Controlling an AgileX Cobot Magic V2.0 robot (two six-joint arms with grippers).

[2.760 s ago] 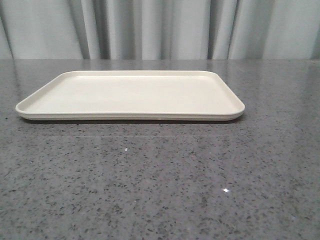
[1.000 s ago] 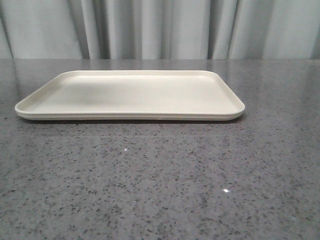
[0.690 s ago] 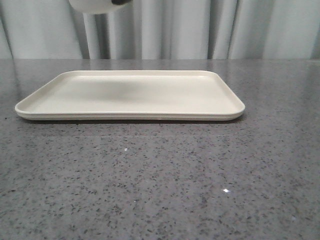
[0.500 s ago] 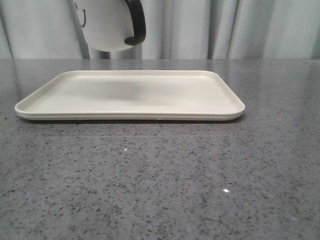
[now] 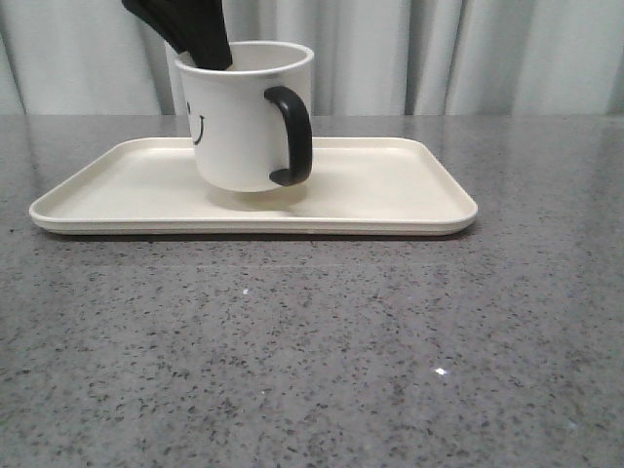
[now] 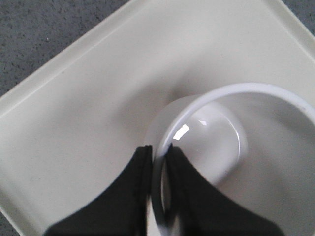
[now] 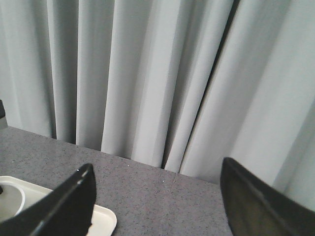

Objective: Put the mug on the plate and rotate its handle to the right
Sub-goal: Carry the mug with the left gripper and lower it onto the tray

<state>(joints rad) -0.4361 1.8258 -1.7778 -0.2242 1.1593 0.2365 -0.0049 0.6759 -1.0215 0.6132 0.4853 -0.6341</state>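
Note:
The white mug (image 5: 239,127) with a smiley face is upright over the left-middle of the cream plate (image 5: 390,195), its base at or just above the surface. Its black handle (image 5: 292,135) points toward the camera and a little right. My left gripper (image 5: 200,44) comes down from above and is shut on the mug's rim, one finger inside and one outside; this shows in the left wrist view (image 6: 156,150), with the mug (image 6: 216,137) over the plate (image 6: 98,98). My right gripper (image 7: 156,167) is open and empty, out of the front view.
A grey speckled table (image 5: 312,351) stretches in front of the plate. Grey curtains (image 5: 439,54) hang behind. The right wrist view shows a corner of the plate (image 7: 106,219) and the table's far edge below the curtains.
The mug, held by my left gripper, has come down from the top of the view onto the left-middle of the plate. The plate has not moved.

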